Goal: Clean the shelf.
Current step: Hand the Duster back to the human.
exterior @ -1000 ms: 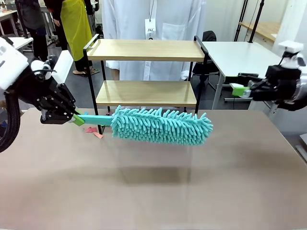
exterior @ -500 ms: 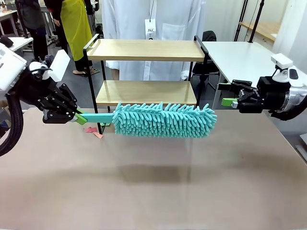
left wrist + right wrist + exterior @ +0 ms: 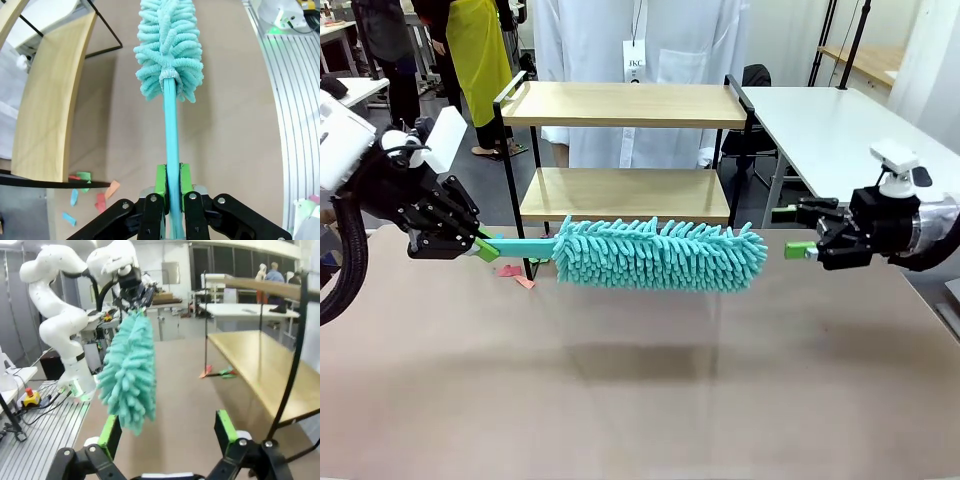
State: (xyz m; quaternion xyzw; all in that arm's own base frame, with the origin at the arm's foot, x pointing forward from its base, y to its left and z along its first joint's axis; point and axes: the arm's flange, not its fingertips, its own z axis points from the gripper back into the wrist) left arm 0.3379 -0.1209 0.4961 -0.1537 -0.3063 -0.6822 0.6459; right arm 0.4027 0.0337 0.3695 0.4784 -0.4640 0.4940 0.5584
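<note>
The shelf point(image 3: 625, 105) stands at the table's far side: two light wooden boards in a black frame, its lower board point(image 3: 47, 105) at the left of the left wrist view and its boards point(image 3: 260, 367) at the right of the right wrist view. My left gripper point(image 3: 478, 243) is shut on the handle point(image 3: 171, 145) of a teal fluffy duster point(image 3: 655, 253), held level in front of the lower board. My right gripper point(image 3: 795, 232) hangs open just right of the duster's tip point(image 3: 129, 375), apart from it.
Small coloured paper scraps point(image 3: 516, 274) lie on the brown table point(image 3: 640, 390) by the shelf's left leg, also in the left wrist view as scraps point(image 3: 87, 192). A person in a white coat point(image 3: 640, 60) stands behind the shelf. A white table point(image 3: 820, 115) is back right.
The duster has stayed level in front of the lower board. My right gripper has come in leftward and lower, toward the duster's tip.
</note>
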